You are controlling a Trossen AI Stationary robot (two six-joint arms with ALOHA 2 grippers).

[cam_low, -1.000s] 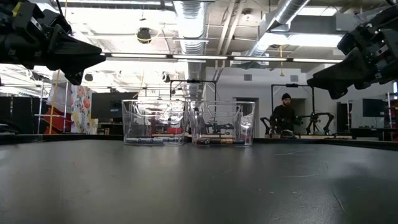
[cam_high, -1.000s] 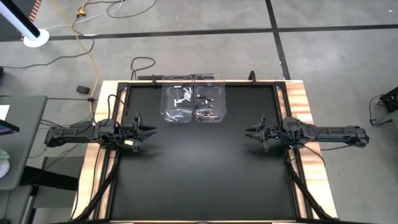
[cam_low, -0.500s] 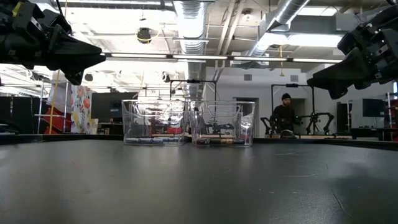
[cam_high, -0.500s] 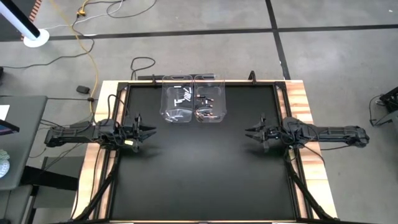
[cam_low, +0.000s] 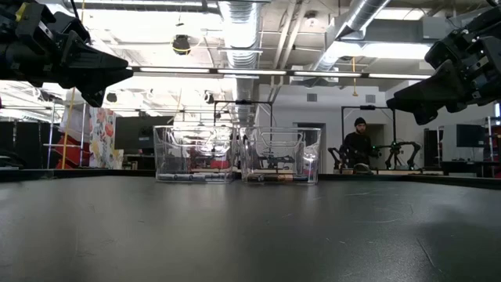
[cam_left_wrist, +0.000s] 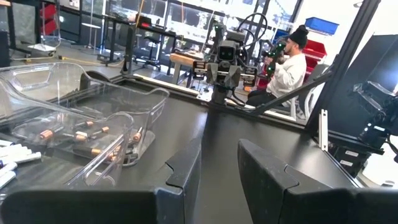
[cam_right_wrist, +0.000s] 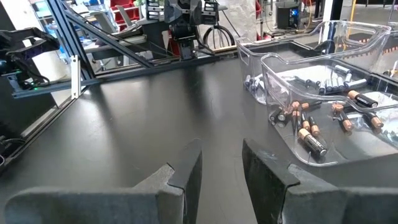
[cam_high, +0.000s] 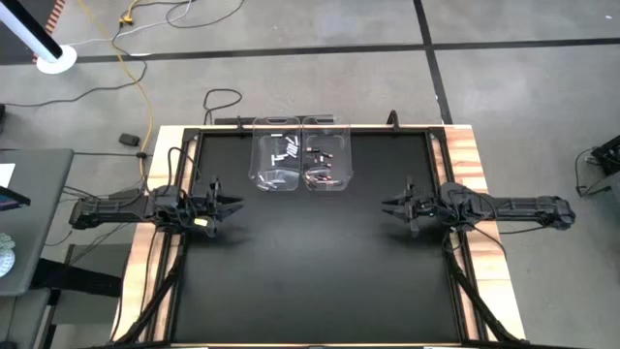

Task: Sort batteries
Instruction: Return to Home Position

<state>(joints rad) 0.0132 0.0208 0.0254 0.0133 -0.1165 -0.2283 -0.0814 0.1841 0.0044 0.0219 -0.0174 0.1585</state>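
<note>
L gripper (cam_high: 235, 206): jaws part-open w/ a plain gap, nothing btwn them. R gripper (cam_high: 387, 206): same, part-open and empty. We see both hanging above the table (cam_high: 310, 281), L at its left edge, R at its right, tips pointing inward, well apart from each other and from the bins. At the far edge, mid-table, two clear bins stand side by side. The white batteries (cam_high: 284, 153) lie in the left bin (cam_high: 255, 155), and the dark batteries (cam_high: 323, 167), w/ reddish ends, lie in the right bin (cam_high: 347, 155). Beyond the table, we see a person (cam_low: 358, 145) in the room.
</note>
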